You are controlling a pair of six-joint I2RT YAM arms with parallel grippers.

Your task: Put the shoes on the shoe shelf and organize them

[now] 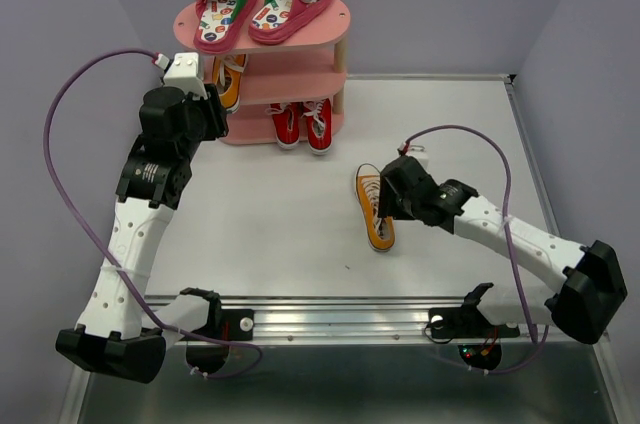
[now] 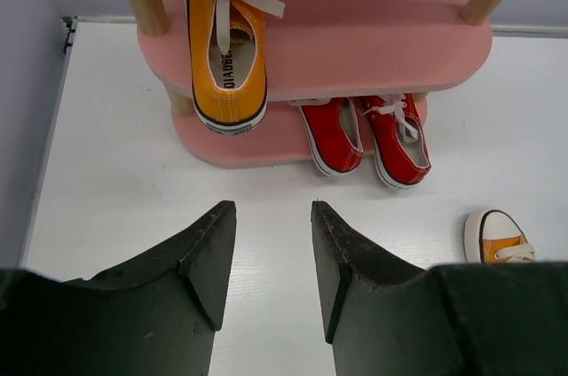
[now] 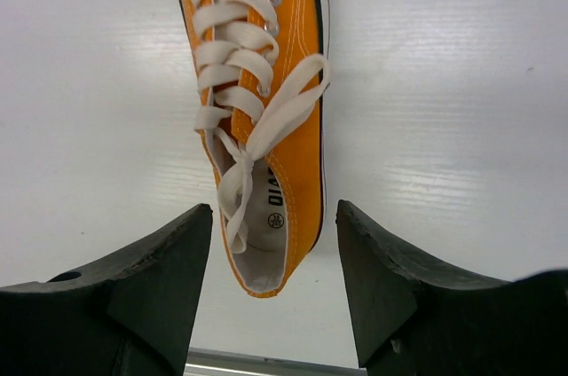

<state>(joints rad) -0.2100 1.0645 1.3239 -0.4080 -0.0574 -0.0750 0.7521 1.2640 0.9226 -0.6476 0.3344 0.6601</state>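
Jaws apart and empty, the right gripper (image 3: 273, 225) hovers over the heel of the orange sneaker (image 3: 297, 119) lying on the surface (image 1: 280, 244) apart from the shoe shelf (image 1: 338, 32); light and soft-sided, it likely takes a pinch across the stiffer heel, avoiding the loose laces (image 3: 235, 48).

Bright, even light, probably overhead, leaves soft shadows and faint glare on the table (image 3: 461, 128).

The top camera looks down from high behind the near edge on the whole table (image 1: 300, 244). The left wrist camera faces the shoe shelf (image 2: 373, 30) from near. The right wrist camera looks straight down, very close, on the orange sneaker (image 3: 306, 128), which all three views share.
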